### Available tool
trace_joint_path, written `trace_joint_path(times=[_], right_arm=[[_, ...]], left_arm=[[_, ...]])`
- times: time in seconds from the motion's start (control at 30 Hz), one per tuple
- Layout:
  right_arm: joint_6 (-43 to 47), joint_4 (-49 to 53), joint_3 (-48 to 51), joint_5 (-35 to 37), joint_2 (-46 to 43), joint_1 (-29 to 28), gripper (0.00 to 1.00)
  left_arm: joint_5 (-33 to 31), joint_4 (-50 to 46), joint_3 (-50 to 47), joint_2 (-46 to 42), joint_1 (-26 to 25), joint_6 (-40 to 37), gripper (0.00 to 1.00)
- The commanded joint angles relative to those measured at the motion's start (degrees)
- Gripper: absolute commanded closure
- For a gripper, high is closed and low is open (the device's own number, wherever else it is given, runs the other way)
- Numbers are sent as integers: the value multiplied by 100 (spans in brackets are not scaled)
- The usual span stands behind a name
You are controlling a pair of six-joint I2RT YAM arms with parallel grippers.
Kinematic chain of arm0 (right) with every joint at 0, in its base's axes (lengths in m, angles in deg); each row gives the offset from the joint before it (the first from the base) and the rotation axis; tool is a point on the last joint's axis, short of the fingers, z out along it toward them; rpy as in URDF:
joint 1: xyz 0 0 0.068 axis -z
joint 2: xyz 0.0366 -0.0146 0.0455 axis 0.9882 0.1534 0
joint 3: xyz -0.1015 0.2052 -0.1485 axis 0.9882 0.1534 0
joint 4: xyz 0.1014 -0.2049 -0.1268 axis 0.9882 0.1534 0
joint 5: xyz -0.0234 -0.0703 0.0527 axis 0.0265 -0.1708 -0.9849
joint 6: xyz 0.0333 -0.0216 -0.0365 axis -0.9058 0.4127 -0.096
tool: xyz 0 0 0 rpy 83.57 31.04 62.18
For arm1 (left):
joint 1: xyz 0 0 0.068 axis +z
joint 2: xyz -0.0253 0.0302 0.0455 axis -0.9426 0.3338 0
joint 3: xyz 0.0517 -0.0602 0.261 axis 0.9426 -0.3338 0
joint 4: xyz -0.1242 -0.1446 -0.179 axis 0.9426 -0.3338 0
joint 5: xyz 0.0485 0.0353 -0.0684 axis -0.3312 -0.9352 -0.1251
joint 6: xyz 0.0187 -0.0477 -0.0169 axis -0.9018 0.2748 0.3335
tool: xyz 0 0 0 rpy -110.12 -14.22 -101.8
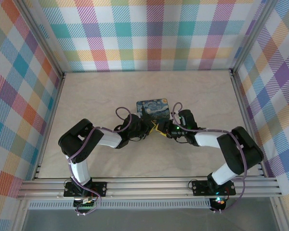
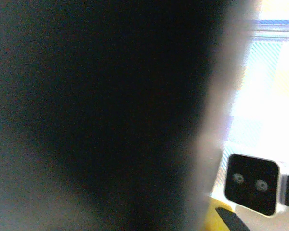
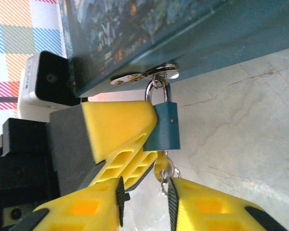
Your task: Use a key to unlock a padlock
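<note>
Item: padlock (image 3: 167,127), blue body, silver shackle, hanging from the hasp (image 3: 144,76) of a dark-blue box (image 3: 135,29) printed with a swirling night-sky painting, above the table (image 3: 241,144). Key (image 3: 161,168) at its underside.

I see my right gripper (image 3: 145,195) with jaws apart beside the key. On the left gripper (image 1: 151,126), a yellow finger (image 3: 120,127) touches the padlock; I cannot tell its grip.

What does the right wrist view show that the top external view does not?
Right wrist view: the small blue metal padlock hanging from a silvery hasp, a golden key at its underside by the right gripper's parted jaws. Top external view: the black-and-grey left arm and right arm whole, the checked walls. Both: the dark-blue rectangular box with a starry painting, the beige marbled table.
</note>
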Motion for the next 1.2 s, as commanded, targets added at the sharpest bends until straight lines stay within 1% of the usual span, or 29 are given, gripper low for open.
trace_joint_path(times=[0.0, 0.2, 0.4, 0.63, 0.73, 0.9, 1.17], right_arm=[[562, 609, 9, 287, -380, 6, 64], [1563, 1926, -306, 997, -1132, 23, 53], [2509, 2534, -558, 1595, -1929, 41, 39], [3638, 2534, -473, 2359, -2965, 41, 2], [4275, 2190, -247, 2463, -3344, 41, 0], [5227, 1660, 89, 2377, -3744, 41, 0], [6485, 1918, -90, 2091, -3787, 18, 0]], left_arm=[[22, -89, 107, -47, -95, 62, 97], [-17, -247, 114, -97, -99, 94, 97], [-19, -338, 149, -134, -98, 118, 97], [-3, -474, 203, -171, -92, 97, 97], [-9, -480, 213, -179, -95, 106, 96], [23, -523, 244, -179, -95, 117, 97], [14, -646, 253, -204, -91, 166, 97]])
